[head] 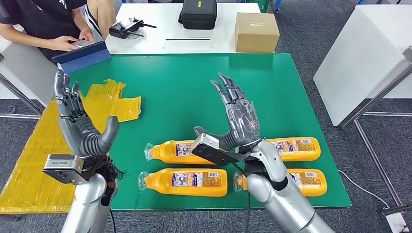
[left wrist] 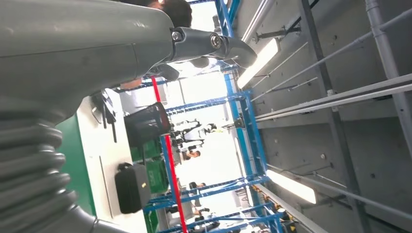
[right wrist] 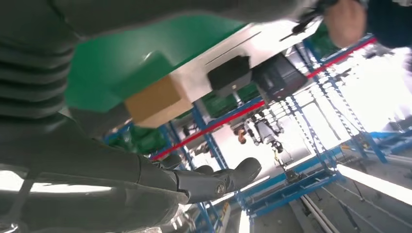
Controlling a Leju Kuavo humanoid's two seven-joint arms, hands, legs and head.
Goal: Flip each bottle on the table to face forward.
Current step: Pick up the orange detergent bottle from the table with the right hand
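Several orange bottles with printed labels lie on their sides near the front edge of the green table [head: 194, 82]: one at the upper left [head: 172, 152], one at the lower left [head: 187, 182], one at the upper right [head: 296, 148] and one at the lower right [head: 303, 181]. My right hand [head: 238, 114] is raised above the middle of them, fingers spread, holding nothing. My left hand [head: 77, 119] is lifted over the table's left edge, also spread and empty. My left thumb [left wrist: 214, 46] and right thumb [right wrist: 214, 179] stick out with nothing against them.
A crumpled yellow sheet [head: 104, 102] lies at the table's left side. Behind it stands a white table with a cardboard box [head: 256, 31], a black case [head: 198, 13] and a controller [head: 125, 28]. A person [head: 48, 22] sits at the back left with a blue tablet [head: 82, 56].
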